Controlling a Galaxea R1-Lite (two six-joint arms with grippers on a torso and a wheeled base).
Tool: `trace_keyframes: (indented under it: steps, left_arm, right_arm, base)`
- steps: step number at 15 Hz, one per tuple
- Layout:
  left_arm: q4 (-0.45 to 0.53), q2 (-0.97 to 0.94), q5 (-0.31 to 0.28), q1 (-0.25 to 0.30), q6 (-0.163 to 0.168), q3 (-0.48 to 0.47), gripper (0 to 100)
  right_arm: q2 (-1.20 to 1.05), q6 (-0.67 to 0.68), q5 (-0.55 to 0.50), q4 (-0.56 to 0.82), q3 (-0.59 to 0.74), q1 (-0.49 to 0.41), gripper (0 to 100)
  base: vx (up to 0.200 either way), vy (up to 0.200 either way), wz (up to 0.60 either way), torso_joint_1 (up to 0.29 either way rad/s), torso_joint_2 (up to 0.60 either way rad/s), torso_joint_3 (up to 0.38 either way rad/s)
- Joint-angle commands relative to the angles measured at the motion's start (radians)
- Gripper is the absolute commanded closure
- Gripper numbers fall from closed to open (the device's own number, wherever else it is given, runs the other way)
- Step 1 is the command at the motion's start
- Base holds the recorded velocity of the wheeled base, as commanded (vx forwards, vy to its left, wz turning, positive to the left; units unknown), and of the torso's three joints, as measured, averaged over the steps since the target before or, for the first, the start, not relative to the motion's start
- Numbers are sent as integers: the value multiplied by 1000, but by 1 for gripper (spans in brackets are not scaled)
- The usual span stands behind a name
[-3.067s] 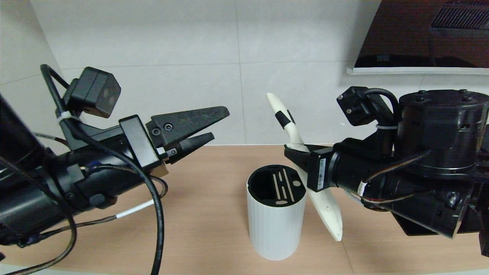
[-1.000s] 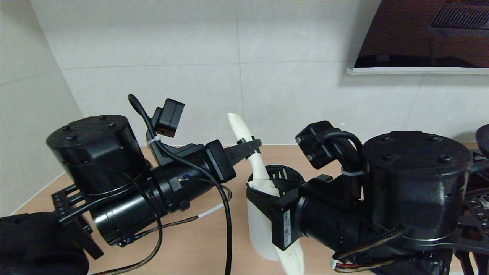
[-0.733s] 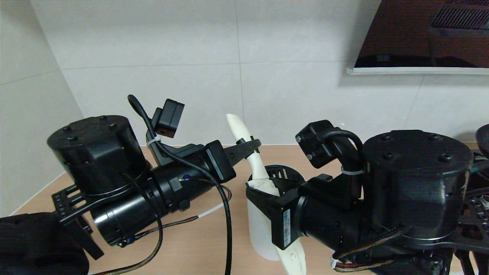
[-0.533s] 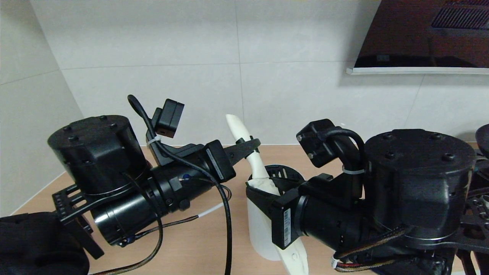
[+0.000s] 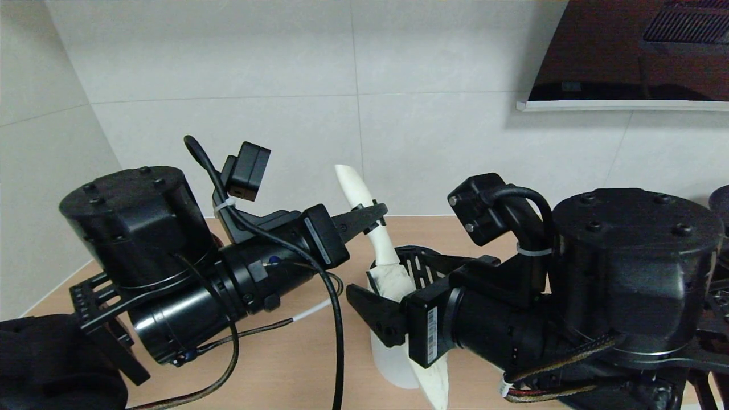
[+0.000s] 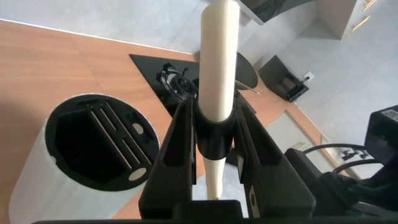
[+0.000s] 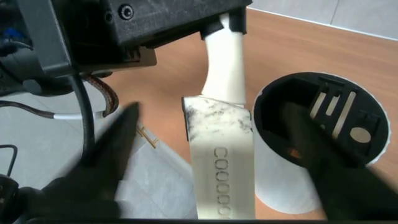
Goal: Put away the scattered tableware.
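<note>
Your left gripper [image 5: 367, 219] is pinching the white knife [image 5: 354, 188] by its black-banded handle, blade hanging down just beside the white slotted holder [image 5: 424, 263] on the wooden counter [image 5: 296, 364]. Right gripper [image 5: 401, 287] has its fingers spread either side of the blade, and its body blocks most of the holder in your head view. Black cooktop [image 6: 152, 65] lies beyond the holder

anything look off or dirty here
The knife blade carries dark speckled smudges next to the handle, so it looks soiled. It hangs in the left gripper outside the holder, which stands upright and intact.
</note>
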Motion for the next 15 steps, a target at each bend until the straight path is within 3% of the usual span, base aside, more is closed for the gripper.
trace_keyframes:
  steps: [1, 3, 4, 5, 7, 9, 11, 12, 13, 15]
  left_arm:
    - [-2, -10, 0, 0, -1, 0, 100]
    - [9, -14, 14, 0, 2, -14, 100]
    - [30, -14, 40, 0, 7, -37, 100]
    - [101, -23, 94, 0, 31, -96, 100]
    - [270, -34, 210, 0, 108, -255, 100]
    - [406, -28, 304, 0, 209, -399, 100]
    - [464, -34, 316, 0, 268, -458, 100]
    - [493, -33, 338, -6, 355, -456, 100]
    - [493, -23, 393, -20, 400, -453, 100]
    - [477, 12, 493, -57, 413, -470, 100]
  right_arm:
    - [-14, 0, 1, 1, 5, 1, 0]
    - [-46, -1, 0, 8, 9, -4, 0]
    - [-74, -3, 1, 14, 14, -15, 0]
    - [-109, -6, 3, 15, 14, -42, 0]
    - [-164, -9, 12, 38, 9, -110, 0]
    - [-198, -9, 17, 66, 0, -200, 0]
    - [-228, -12, 26, 69, -6, -252, 0]
    - [-247, -15, 26, 75, -5, -286, 0]
    - [-259, -15, 27, 86, 0, -315, 0]
    - [-259, -15, 38, 98, -8, -346, 0]
  base:
    - [0, 0, 0, 0, 0, 0]
    - [0, 0, 0, 0, 0, 0]
    - [0, 0, 0, 0, 0, 0]
    - [0, 0, 0, 0, 0, 0]
    - [0, 0, 0, 0, 0, 0]
    - [0, 0, 0, 0, 0, 0]
    - [0, 0, 0, 0, 0, 0]
    - [0, 0, 0, 0, 0, 0]
    - [0, 0, 0, 0, 0, 0]
    - [0, 0, 0, 0, 0, 0]
